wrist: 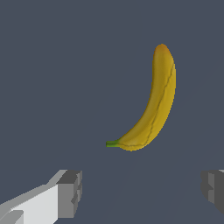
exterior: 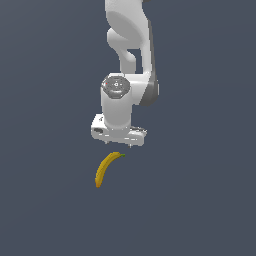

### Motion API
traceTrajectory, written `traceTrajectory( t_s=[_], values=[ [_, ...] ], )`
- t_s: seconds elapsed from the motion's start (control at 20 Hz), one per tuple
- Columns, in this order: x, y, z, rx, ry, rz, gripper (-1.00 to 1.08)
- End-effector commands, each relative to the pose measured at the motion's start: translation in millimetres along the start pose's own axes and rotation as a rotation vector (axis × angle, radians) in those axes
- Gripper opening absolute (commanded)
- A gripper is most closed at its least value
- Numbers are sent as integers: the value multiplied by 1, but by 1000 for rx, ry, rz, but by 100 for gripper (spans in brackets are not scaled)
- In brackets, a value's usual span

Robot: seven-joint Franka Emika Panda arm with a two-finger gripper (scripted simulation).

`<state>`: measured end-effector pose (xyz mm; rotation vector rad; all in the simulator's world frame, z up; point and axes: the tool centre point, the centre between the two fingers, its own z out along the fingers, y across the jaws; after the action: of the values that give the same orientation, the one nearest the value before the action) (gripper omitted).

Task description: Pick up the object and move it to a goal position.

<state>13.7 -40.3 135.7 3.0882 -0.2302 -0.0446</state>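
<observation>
A small curved yellow banana (exterior: 106, 168) with a green stem tip and a brownish end lies on the dark grey floor. It also shows in the wrist view (wrist: 153, 107). My gripper (exterior: 119, 145) hangs just above and behind the stem end, apart from the banana. In the wrist view the gripper (wrist: 142, 192) is open and empty, with two grey fingertips (wrist: 70, 193) spread wide and nothing between them. The banana lies ahead of the fingers, not between them.
The dark grey floor (exterior: 200, 200) spreads all around. The white arm (exterior: 129, 55) rises above the gripper. No other objects show.
</observation>
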Motion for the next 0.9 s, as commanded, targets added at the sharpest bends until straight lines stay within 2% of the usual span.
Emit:
traceTrajectory(
  t_s=[0.0,0.45,0.85],
  values=[
    [9,6,9,9,2,72,100],
    [44,32,49,40,10,355,100],
    [57,44,66,51,13,473,100]
  ],
)
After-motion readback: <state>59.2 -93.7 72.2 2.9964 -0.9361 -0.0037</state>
